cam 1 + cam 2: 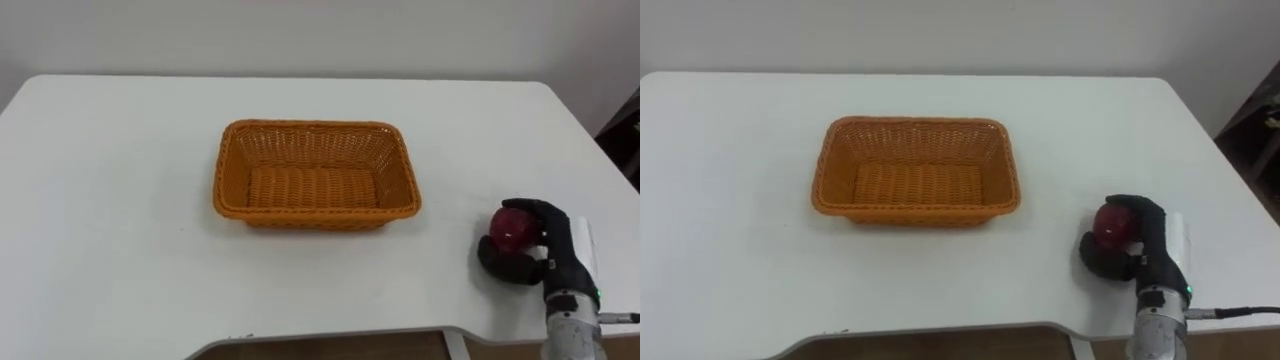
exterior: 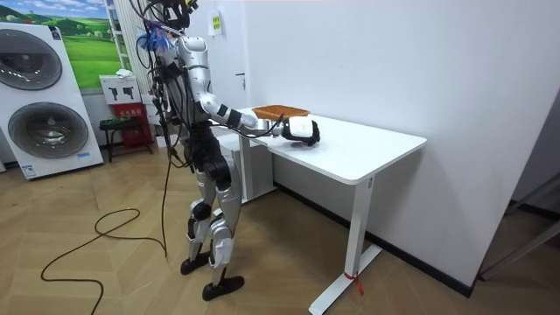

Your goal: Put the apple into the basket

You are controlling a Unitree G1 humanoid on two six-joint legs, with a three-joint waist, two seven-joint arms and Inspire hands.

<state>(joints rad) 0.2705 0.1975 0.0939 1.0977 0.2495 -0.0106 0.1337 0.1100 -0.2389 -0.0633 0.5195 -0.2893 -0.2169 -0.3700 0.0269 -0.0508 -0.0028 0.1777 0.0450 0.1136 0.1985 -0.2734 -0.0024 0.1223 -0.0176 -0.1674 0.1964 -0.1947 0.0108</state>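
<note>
Right hand's [image 1: 556, 258] fingers clamp the red apple [image 1: 508, 229] right of the empty wicker basket [image 1: 314, 214]; lift and placing remain.

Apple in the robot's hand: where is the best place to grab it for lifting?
Round its wide middle, coming from the right, as the right hand does now: fingers curled over the top, thumb low on the near side. The apple is smooth and round, so wrapping it probably holds better than pinching.
</note>
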